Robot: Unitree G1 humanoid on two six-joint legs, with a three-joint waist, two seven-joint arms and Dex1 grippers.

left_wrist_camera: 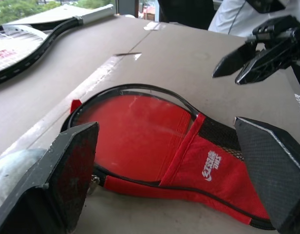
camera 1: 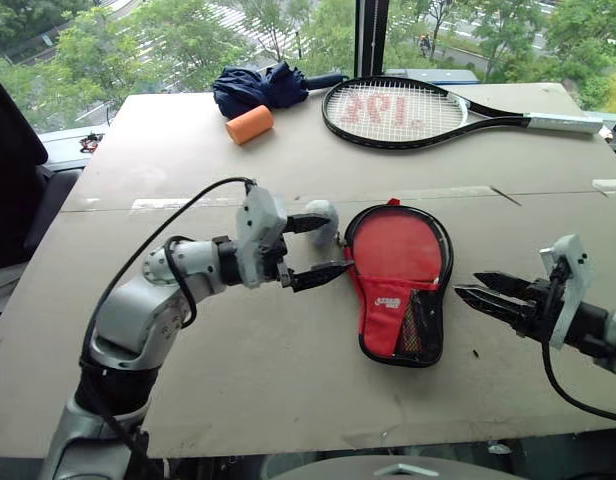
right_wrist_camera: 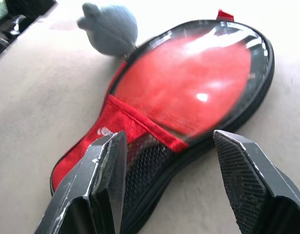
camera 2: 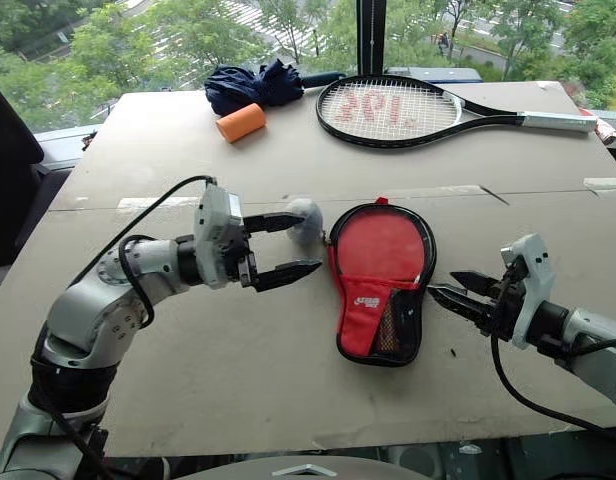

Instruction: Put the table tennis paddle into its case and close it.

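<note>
Closed paddle-shaped case (camera 1: 400, 283) lying flat mid-table (camera 1: 238, 380): glossy clear panel over red, black mesh pocket, fuzzy grey-blue ball charm (camera 1: 323, 220) at its edge. Left gripper (camera 1: 321, 246) beside charm, jaws wide apart. Right gripper (camera 1: 480, 289) nearby, textured fingers parted, empty.

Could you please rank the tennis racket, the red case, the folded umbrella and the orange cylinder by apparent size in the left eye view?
1. Tennis racket
2. Red case, though it lies nearer the camera
3. Folded umbrella
4. Orange cylinder
</note>
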